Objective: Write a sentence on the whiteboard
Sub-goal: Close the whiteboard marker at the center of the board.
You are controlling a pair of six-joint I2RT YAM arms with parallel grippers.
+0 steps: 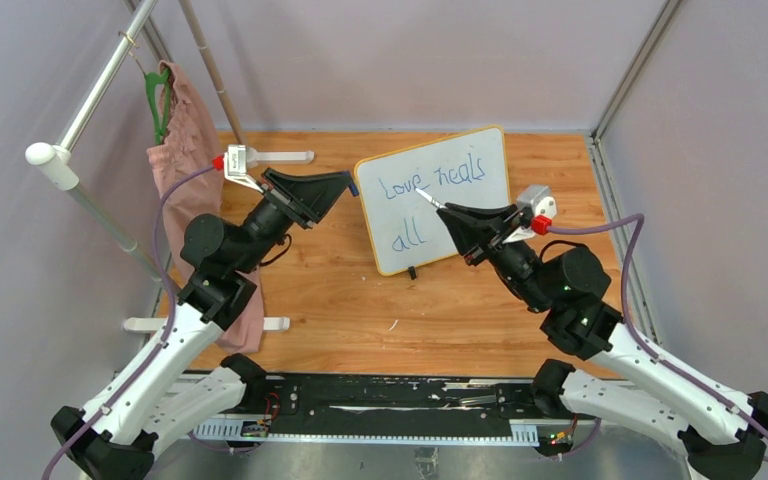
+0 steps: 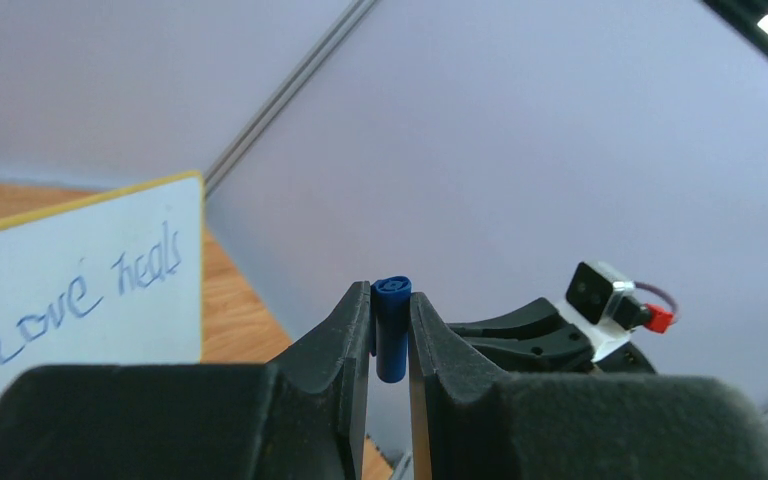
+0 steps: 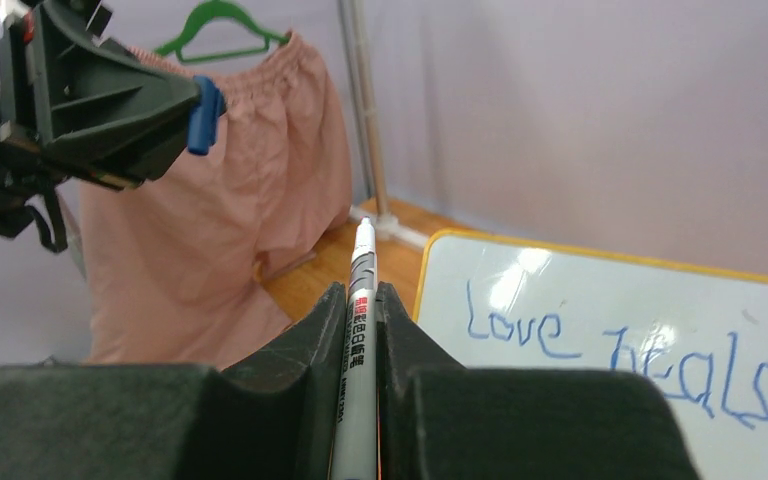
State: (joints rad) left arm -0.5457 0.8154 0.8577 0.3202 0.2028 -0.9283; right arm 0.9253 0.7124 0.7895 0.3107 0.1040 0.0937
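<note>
The whiteboard (image 1: 440,200) stands tilted on the wooden floor, white with a yellow-orange rim. The sentence (image 1: 430,190) reads "Love heals all" in blue, in two lines; part of it also shows in the wrist views, sentence (image 3: 610,350) and sentence (image 2: 80,290). My right gripper (image 1: 452,212) is shut on a white marker (image 3: 357,330), whose tip points up and away from the board's face, near its left edge. My left gripper (image 1: 345,183) hovers left of the board, shut on the marker's blue cap (image 2: 392,325).
Pink shorts (image 1: 185,160) hang on a green hanger (image 1: 158,95) from a white rail (image 1: 90,100) at the left. A white stand foot (image 1: 280,157) lies behind the left gripper. Grey walls enclose the wooden floor (image 1: 360,300).
</note>
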